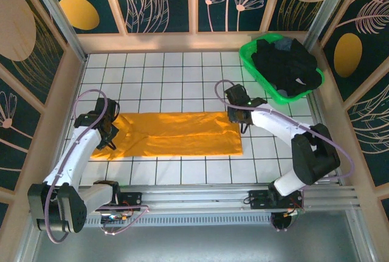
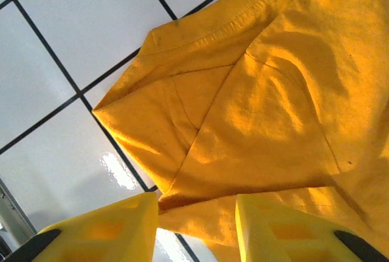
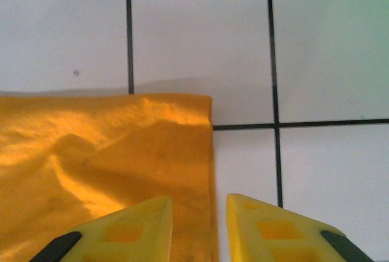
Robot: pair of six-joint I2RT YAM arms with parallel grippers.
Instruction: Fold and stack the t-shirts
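Fingers (image 2: 103, 228) of the left gripper (image 2: 197, 225) stand apart with nothing pinched between them. The sleeve end of the mustard-orange t-shirt (image 2: 273, 92) lies just ahead of the gap, with a fold of its hem crossing below it. Fingers (image 3: 285, 225) of the right gripper (image 3: 199, 222) are likewise parted and hold nothing. The shirt's straight side edge (image 3: 209, 171) runs into the gap, with cloth under the left finger and bare tile under the right one. Whether either pair of tips touches the cloth cannot be told from the wrist views.

From the top camera, the mustard-orange t-shirt (image 1: 176, 134) lies flat as a long band across the white tiled table (image 1: 182, 73). The left gripper (image 1: 108, 129) is at its left end and the right gripper (image 1: 234, 115) at its upper right corner. That view also takes in the green basket (image 1: 252, 61) at the far right corner, well apart from the orange shirt. The dark t-shirts (image 1: 285, 64) are heaped inside it, unfolded.
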